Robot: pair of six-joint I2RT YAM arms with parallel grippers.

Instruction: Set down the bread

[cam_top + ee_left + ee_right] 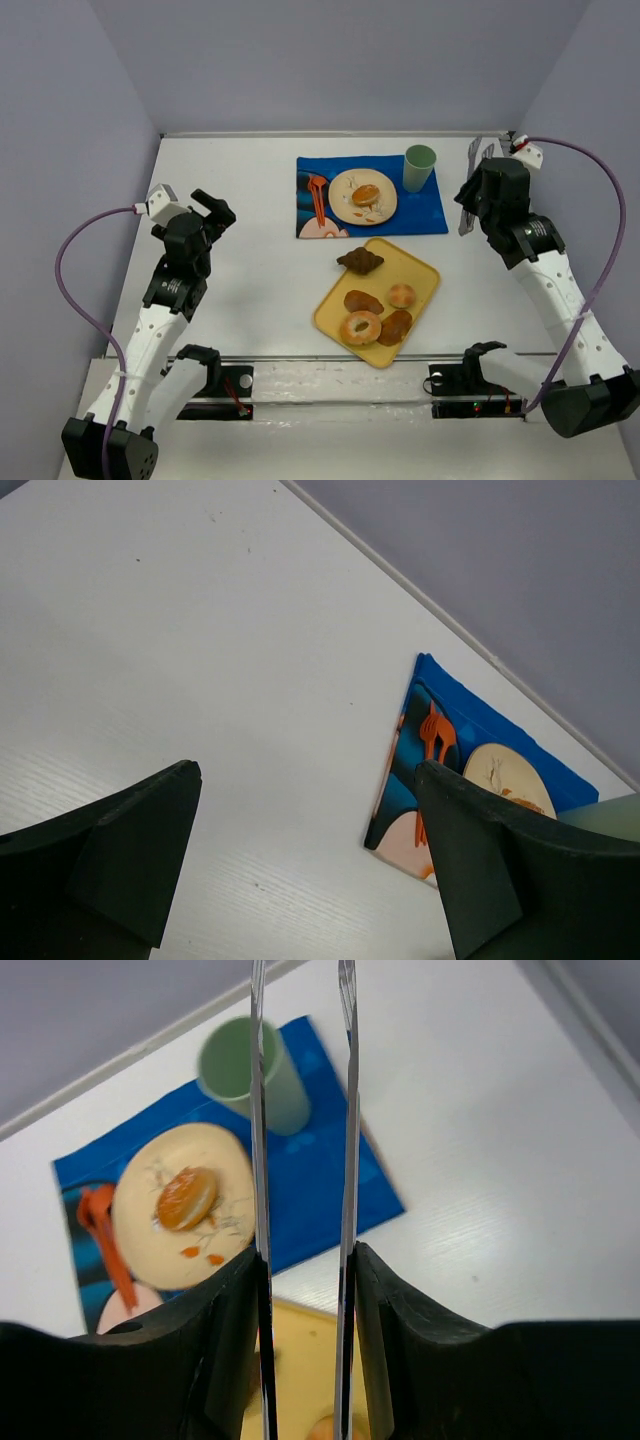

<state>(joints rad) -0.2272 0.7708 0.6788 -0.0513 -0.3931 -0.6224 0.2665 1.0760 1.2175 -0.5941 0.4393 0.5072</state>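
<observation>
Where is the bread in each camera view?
Top external: the bread sits on the plate, upper centre.
Left wrist: bread not visible; only the plate's edge shows, lower right.
Right wrist: left of centre, on the plate.
Shared landmark: the blue mat.

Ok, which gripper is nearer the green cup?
Right. The right gripper, holding tongs, sits just right of the green cup; the left gripper is far off, left of the blue mat.
</observation>
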